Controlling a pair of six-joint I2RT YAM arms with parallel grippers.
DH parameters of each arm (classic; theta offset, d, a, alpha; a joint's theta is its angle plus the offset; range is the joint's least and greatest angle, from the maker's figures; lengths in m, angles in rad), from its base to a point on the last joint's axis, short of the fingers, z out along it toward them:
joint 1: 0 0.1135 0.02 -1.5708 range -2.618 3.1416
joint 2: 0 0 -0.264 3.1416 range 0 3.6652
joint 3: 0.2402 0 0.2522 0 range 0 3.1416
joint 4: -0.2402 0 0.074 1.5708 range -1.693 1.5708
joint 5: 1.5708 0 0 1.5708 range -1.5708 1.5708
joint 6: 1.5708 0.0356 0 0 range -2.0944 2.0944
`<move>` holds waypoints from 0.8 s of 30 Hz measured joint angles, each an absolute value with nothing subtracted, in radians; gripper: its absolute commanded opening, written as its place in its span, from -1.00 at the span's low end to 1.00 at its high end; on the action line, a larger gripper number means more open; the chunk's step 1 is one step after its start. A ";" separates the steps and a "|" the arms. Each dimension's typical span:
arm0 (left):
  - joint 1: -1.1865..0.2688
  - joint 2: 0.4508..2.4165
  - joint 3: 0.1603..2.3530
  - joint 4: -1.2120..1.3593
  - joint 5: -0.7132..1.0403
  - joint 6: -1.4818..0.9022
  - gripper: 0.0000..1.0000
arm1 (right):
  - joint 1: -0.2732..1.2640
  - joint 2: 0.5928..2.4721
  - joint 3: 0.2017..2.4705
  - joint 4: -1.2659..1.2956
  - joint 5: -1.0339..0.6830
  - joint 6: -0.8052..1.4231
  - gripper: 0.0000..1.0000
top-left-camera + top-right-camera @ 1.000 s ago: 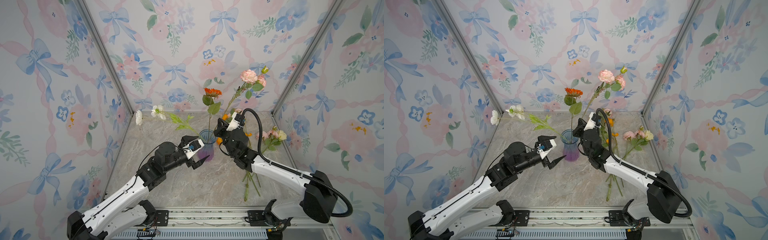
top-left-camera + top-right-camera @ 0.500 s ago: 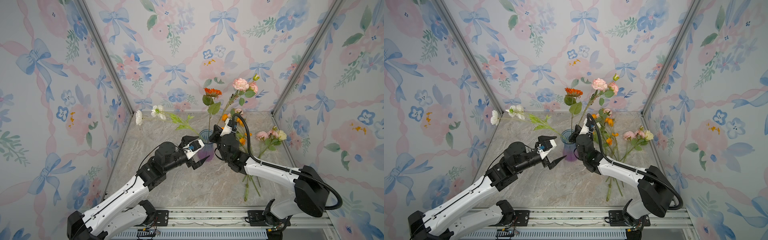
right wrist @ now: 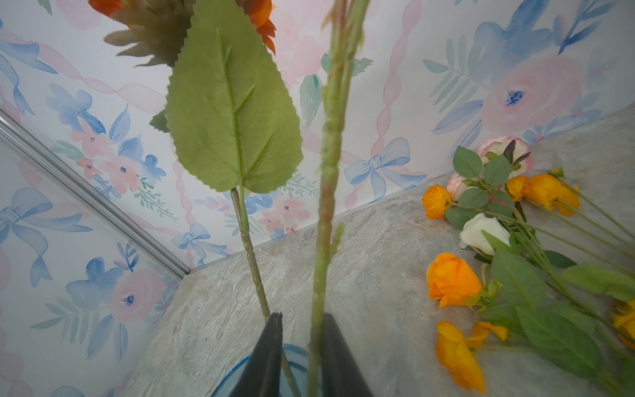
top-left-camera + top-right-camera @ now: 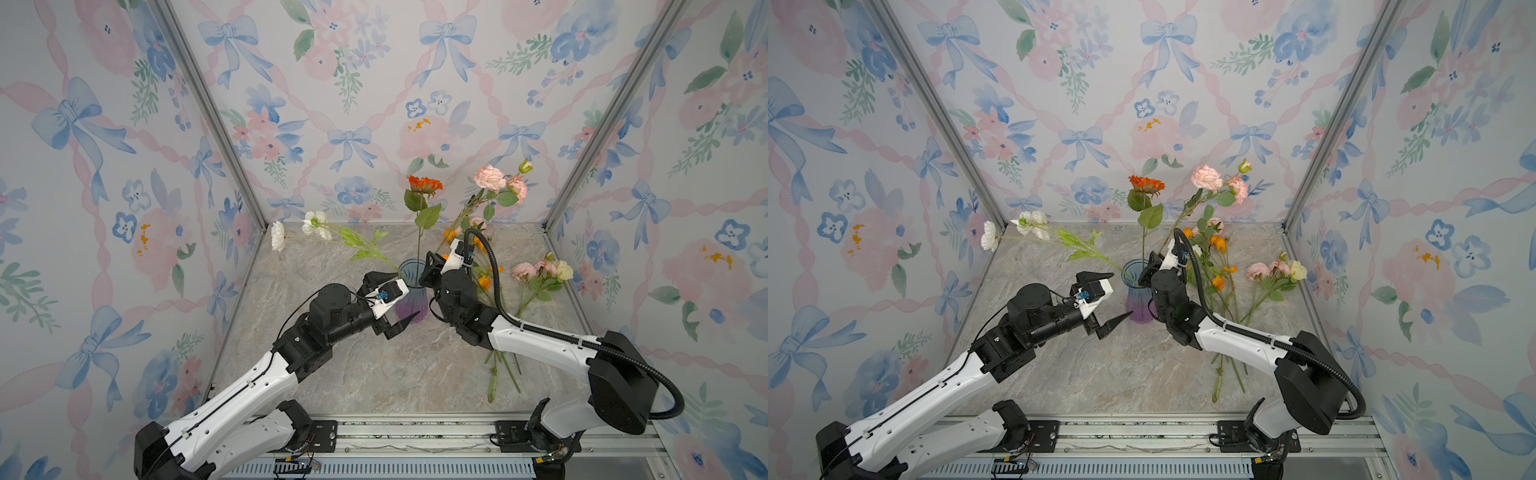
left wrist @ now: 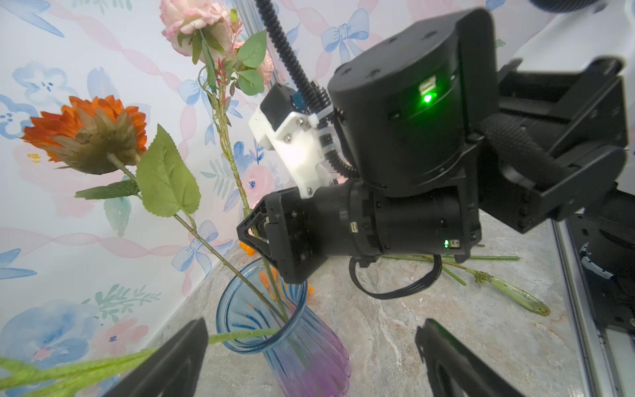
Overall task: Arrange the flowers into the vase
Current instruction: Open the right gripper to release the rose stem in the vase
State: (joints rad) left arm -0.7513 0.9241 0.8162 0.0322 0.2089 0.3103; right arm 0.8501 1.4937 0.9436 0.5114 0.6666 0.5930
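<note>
Walls with painted blue bows and pink blooms stand round a grey stone surface (image 4: 374, 374). At the left, the left tool (image 4: 1121, 293) is wide open and holds nothing. It sits just beside the vase (image 4: 411, 309). A white spray (image 4: 316, 218) leans far out to the left from the vase. The blue and purple vase stands upright in the middle. An orange bloom (image 4: 424, 183) stands tall in it. A pink spray (image 4: 489, 178) leans to the right, with its stem down in the vase. The right tool (image 3: 302, 316) is over the rim and open a little. The pink stem is between its two fingers, with a small gap on one side. More flowers (image 4: 540, 272) lie on the surface at the right, beside and under the right arm.
</note>
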 measured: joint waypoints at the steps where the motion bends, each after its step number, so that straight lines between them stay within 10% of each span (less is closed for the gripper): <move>1: -0.751 0.924 0.816 0.032 0.209 0.310 0.96 | 0.852 1.494 0.944 0.508 0.667 0.591 -0.26; 16: -0.751 0.924 0.816 0.032 0.210 0.310 0.96 | 0.885 1.451 0.963 0.369 0.624 0.508 0.92; 24: -0.751 0.926 0.816 0.035 0.210 0.310 0.96 | 0.905 1.336 0.989 0.200 0.564 0.442 0.94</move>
